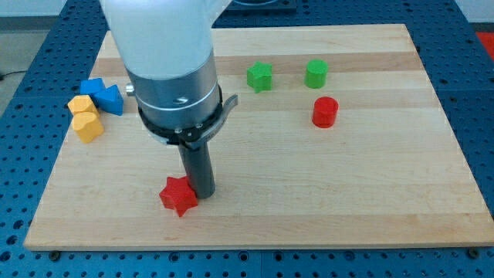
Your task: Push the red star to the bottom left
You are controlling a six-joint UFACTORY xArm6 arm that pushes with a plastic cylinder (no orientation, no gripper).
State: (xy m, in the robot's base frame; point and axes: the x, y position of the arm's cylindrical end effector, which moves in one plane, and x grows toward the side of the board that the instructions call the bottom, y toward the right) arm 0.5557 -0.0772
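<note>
The red star (178,196) lies on the wooden board (309,193) near the view's bottom, left of the middle. My tip (204,191) stands on the board right against the star's right side, touching or nearly touching it. The dark rod rises from there into the grey and white arm body (174,69), which hides the board behind it.
Two blue blocks (104,96) and two yellow blocks (85,117) cluster at the view's left edge of the board. A green star (260,76) and a green cylinder (316,73) sit near the top. A red cylinder (325,112) stands right of the middle.
</note>
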